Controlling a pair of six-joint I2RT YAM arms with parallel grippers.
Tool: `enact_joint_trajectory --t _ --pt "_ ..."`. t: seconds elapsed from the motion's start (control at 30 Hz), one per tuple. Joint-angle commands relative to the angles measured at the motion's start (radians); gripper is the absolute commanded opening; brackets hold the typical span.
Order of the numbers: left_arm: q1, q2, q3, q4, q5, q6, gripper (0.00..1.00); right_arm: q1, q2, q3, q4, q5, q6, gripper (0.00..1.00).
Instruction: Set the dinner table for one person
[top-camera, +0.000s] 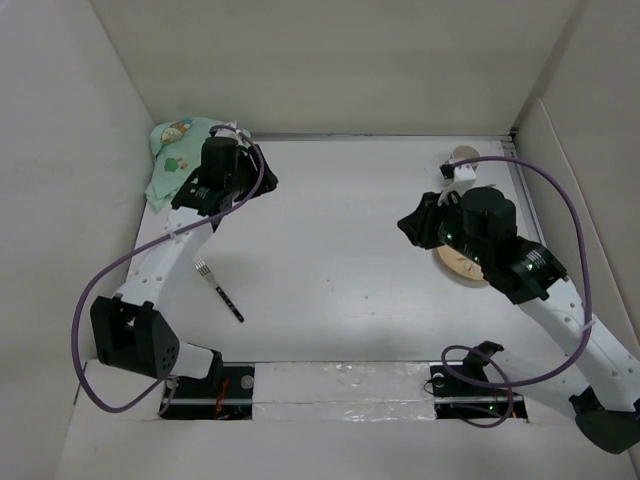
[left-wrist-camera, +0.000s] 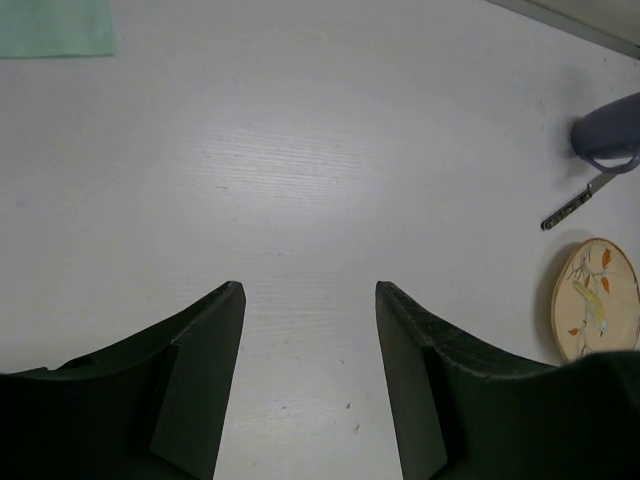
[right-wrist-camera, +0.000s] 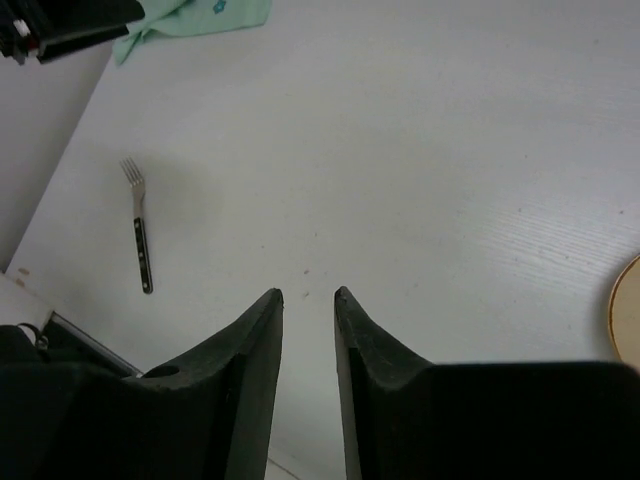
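Left end effector was half open, empty above the desk; right end effector barely parted, fork ahead-left of it.

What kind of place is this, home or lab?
Probably a lab test cell, not a home: white walls box in the dinner table, and the left arm and right arm are bolted at its near edge. The fork and plate look like props.

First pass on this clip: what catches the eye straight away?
The left gripper and right gripper hang empty above the white table. A fork lies alone near the left edge, a printed plate sits on the right side, and a green cloth is crumpled in the far left corner.
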Motion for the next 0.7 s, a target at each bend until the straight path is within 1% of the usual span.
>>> enact_joint_trajectory --t 0.0,0.03,0.07,0.13,0.17,0.2,0.23,0.27,0.3,0.33,0.37,0.4,0.47,0.5,0.53,0.57,0.6,0.67 --pt "0.01 -0.02 0.095 -0.017 0.029 0.0 0.51 -0.019 0.01 0.041 0.014 0.006 -0.037 0.24" --pt "0.025 -0.003 0.114 -0.036 0.018 0.012 0.5 -0.028 0.012 0.043 0.014 0.004 -0.038 0.02" --pt "0.038 0.005 0.148 -0.045 -0.017 0.037 0.48 -0.028 0.014 0.041 0.017 -0.008 -0.037 0.0" --pt "0.047 0.034 0.174 -0.051 -0.063 0.061 0.32 -0.028 0.015 0.035 0.031 -0.026 -0.035 0.0" --pt "0.047 0.055 0.212 -0.056 -0.144 0.096 0.19 -0.028 0.018 0.035 0.032 -0.034 -0.033 0.0" --pt "0.047 0.118 0.237 -0.076 -0.184 0.11 0.0 -0.028 0.024 0.04 0.025 -0.034 -0.033 0.0" --pt "0.047 0.156 0.269 -0.091 -0.235 0.123 0.0 -0.028 0.029 0.041 0.022 -0.034 -0.03 0.0" --pt "0.047 0.205 0.339 -0.103 -0.322 0.135 0.0 -0.037 0.03 0.043 0.02 -0.037 -0.03 0.0" --pt "0.056 0.317 0.378 -0.14 -0.353 0.156 0.0 -0.037 0.032 0.044 0.02 -0.039 -0.029 0.0" --pt "0.056 0.372 0.423 -0.157 -0.375 0.169 0.0 -0.037 0.034 0.049 0.019 -0.039 -0.029 0.0" --pt "0.068 0.432 0.507 -0.168 -0.41 0.178 0.01 -0.037 0.035 0.053 0.011 -0.039 -0.027 0.0" --pt "0.079 0.547 0.55 -0.204 -0.433 0.186 0.14 -0.037 0.038 0.057 0.006 -0.039 -0.029 0.0" --pt "0.09 0.647 0.657 -0.221 -0.447 0.193 0.25 -0.037 0.044 0.067 -0.011 -0.036 -0.023 0.0" --pt "0.108 0.728 0.682 -0.223 -0.438 0.195 0.35 -0.037 0.043 0.067 -0.017 -0.033 -0.021 0.0" --pt "0.119 0.762 0.707 -0.22 -0.423 0.193 0.39 -0.037 0.04 0.067 -0.02 -0.033 -0.018 0.0" --pt "0.133 0.796 0.758 -0.218 -0.395 0.187 0.4 -0.037 0.04 0.064 -0.024 -0.031 -0.014 0.0" --pt "0.162 0.863 0.786 -0.228 -0.381 0.18 0.41 -0.037 0.037 0.061 -0.027 -0.031 -0.012 0.0" --pt "0.174 0.929 0.876 -0.24 -0.343 0.166 0.43 -0.037 0.038 0.055 -0.034 -0.026 -0.009 0.05"
